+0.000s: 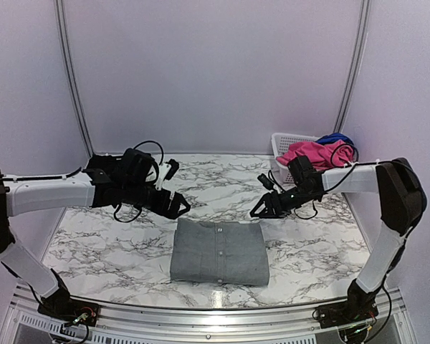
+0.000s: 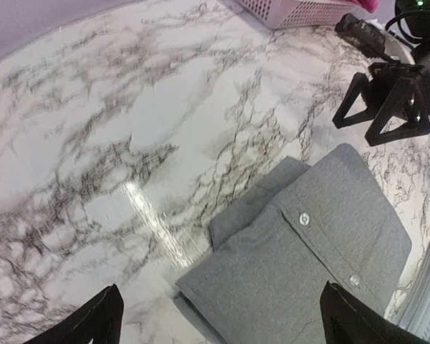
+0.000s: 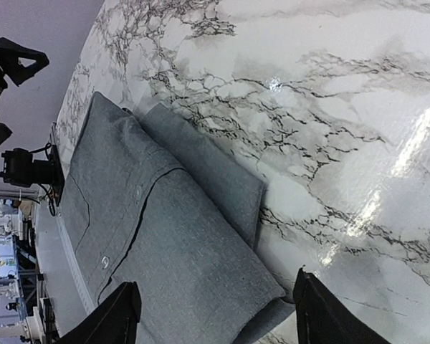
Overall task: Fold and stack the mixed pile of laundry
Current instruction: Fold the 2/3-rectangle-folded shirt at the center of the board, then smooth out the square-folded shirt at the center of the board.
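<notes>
A grey buttoned garment [image 1: 219,251] lies folded into a neat rectangle at the front middle of the marble table. It also shows in the left wrist view [image 2: 308,265] and the right wrist view [image 3: 158,244]. My left gripper [image 1: 178,208] is open and empty, hovering just above the garment's far left corner. My right gripper [image 1: 261,208] is open and empty, hovering above its far right corner. A bright pink piece [image 1: 309,153] and a dark blue piece [image 1: 335,137] lie in the white basket [image 1: 281,146] at the back right. The black cloth is partly in view at the table's back left, behind my left arm.
The white lattice basket stands at the table's back right corner, and shows in the left wrist view [image 2: 301,10]. The marble table [image 1: 107,236] ends at a metal rail [image 1: 201,312] in front. White booth walls close in the back and sides.
</notes>
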Controlling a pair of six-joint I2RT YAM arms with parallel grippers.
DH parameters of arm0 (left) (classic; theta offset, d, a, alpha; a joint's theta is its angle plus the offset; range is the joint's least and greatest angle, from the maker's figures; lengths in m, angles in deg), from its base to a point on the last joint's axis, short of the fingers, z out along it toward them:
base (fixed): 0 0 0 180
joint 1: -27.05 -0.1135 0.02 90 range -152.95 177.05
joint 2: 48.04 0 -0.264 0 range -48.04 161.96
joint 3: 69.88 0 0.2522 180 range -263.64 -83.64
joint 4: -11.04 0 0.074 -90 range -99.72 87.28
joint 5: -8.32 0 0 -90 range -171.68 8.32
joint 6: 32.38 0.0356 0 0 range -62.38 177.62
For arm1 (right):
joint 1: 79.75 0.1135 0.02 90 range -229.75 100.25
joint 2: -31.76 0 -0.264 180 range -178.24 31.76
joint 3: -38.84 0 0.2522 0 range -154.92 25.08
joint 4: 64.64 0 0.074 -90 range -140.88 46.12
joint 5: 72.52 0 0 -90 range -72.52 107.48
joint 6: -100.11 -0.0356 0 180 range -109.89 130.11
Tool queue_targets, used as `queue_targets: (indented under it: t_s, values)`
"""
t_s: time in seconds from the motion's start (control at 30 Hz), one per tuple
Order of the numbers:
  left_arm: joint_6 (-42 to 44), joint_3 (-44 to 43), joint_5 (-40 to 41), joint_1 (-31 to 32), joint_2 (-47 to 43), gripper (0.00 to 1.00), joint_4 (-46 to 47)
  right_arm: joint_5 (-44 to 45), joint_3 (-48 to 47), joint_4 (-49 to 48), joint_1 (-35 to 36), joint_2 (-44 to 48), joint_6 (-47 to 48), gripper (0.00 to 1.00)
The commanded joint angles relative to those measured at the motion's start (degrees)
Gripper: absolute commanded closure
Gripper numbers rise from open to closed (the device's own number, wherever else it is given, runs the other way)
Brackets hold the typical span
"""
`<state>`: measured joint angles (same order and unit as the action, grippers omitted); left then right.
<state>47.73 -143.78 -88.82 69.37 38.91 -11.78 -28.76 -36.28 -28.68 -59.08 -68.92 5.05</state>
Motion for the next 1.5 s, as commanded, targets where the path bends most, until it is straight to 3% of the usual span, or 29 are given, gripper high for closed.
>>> queue_targets:
  t_s: [0.0,0.47,0.6,0.73,0.83,1.07,1.47]
  values:
    - [-12.51,5.54,-9.08,-3.07,2.09,0.03,5.77,-2.43,0.29,-4.96,-0.45,-3.11,-1.5,0.34]
    - [-21.54,6.23,-20.93,-5.76,14.15,0.44,18.87,-6.35,0.74,-5.32,-0.48,-7.4,0.18,0.53]
    - [-22.05,5.85,-21.12,-5.96,15.19,0.63,18.82,-7.82,-0.48,-3.85,-0.47,-7.81,0.76,0.67]
    - [-22.0,5.54,-21.08,-6.99,14.52,0.85,17.95,-7.29,-1.58,-0.73,-0.53,-5.78,2.92,1.0]
    - [-22.18,5.82,-20.77,-7.94,12.97,1.0,18.12,-5.66,-2.95,0.65,-0.65,-3.73,2.64,1.0]
    - [-22.39,5.52,-18.31,-10.97,14.98,1.0,18.2,0.18,-3.94,-1.04,-1.47,-5.74,0.51,1.0]
    - [-21.78,-1.61,-15.28,-13.31,29.3,1.0,18.35,14.7,-5.55,-10.04,-1.66,-13.66,-5.69,1.0]
